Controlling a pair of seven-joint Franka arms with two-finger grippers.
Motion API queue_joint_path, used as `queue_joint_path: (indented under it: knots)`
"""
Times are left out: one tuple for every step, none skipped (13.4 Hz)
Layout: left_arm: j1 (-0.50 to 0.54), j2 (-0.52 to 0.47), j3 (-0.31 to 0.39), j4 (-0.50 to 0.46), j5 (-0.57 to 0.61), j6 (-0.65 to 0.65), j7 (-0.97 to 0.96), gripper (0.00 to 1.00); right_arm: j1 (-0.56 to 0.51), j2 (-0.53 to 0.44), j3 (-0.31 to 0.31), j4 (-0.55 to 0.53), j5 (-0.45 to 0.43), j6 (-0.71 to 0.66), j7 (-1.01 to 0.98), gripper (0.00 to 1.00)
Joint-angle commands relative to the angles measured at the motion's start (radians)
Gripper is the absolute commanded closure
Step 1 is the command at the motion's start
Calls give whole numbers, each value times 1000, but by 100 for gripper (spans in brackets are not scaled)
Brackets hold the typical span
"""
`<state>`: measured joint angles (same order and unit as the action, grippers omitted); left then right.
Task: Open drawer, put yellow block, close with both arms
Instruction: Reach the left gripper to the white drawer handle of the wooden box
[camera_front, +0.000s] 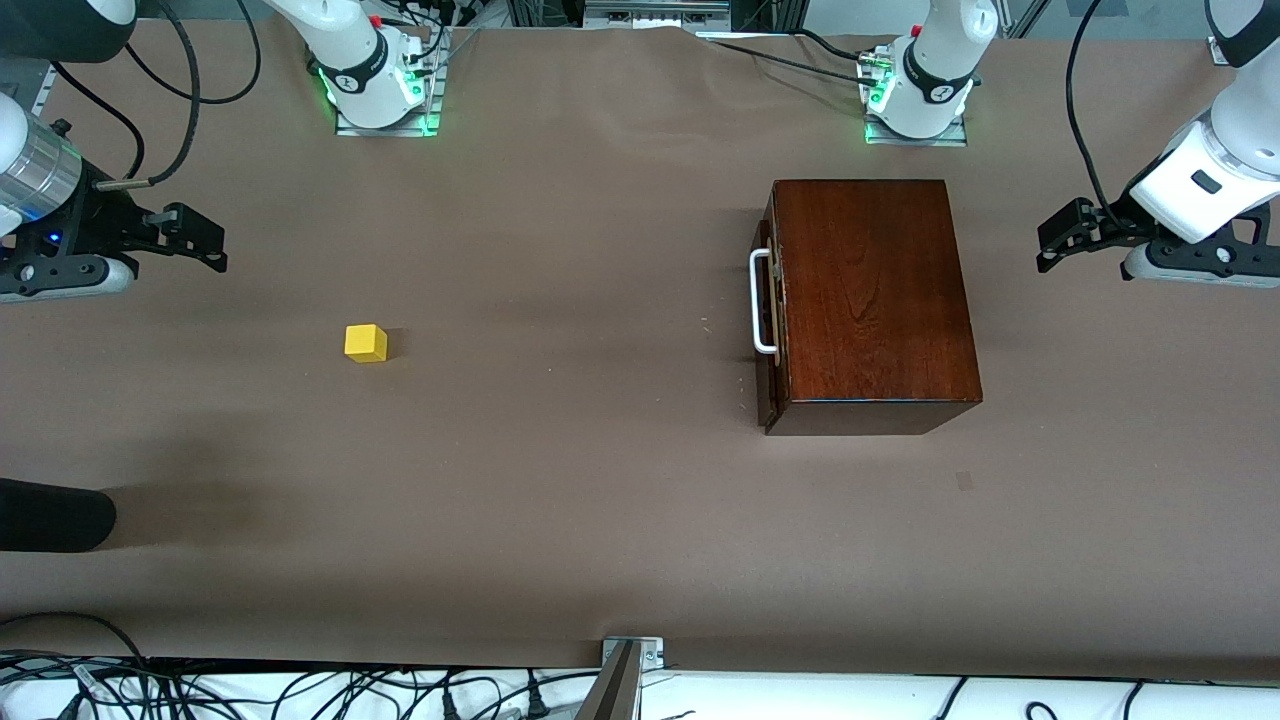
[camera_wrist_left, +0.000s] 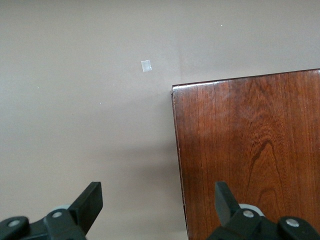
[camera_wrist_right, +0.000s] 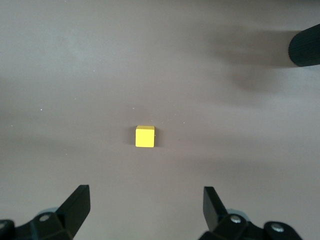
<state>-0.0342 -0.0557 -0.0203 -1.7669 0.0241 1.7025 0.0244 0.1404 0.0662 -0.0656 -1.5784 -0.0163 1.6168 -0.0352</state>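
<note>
The dark-brown wooden box (camera_front: 870, 300) stands toward the left arm's end of the table. Its drawer (camera_front: 770, 300) is shut, with the white bar handle (camera_front: 761, 300) facing the table's middle. The yellow block (camera_front: 366, 343) lies on the table toward the right arm's end; it also shows in the right wrist view (camera_wrist_right: 145, 136). My right gripper (camera_front: 205, 243) hangs open and empty in the air at that end, apart from the block. My left gripper (camera_front: 1055, 238) hangs open and empty beside the box, whose top shows in the left wrist view (camera_wrist_left: 250, 155).
The table is covered in brown paper (camera_front: 560, 480). A black rounded object (camera_front: 50, 515) juts in at the right arm's end, nearer the front camera than the block. The arm bases (camera_front: 380, 80) (camera_front: 920, 90) stand farthest from the front camera. A small pale mark (camera_wrist_left: 146, 65) lies near the box.
</note>
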Motion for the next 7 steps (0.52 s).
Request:
queue_joint_path:
  knots:
    - [-1,16,0,38,-9,-29,8,0,1,-5,0,11,-5,-5,9,0]
    - [-1,17,0,41,-7,-29,6,0,1,-5,0,11,-5,-5,9,0]
    - [-1,16,0,40,-7,-30,5,0,2,-5,1,11,-5,-5,9,0]
    - [-1,16,0,41,-7,-41,5,0,1,-5,1,11,-4,-5,9,0]
    - [-1,16,0,40,-7,-43,6,0,2,-5,1,11,-5,-5,9,0]
    - [-3,16,0,41,-7,-43,6,0,2,-5,1,11,-5,-5,9,0]
    - [-3,16,0,41,-7,-43,6,0,1,-5,1,11,-5,-5,9,0]
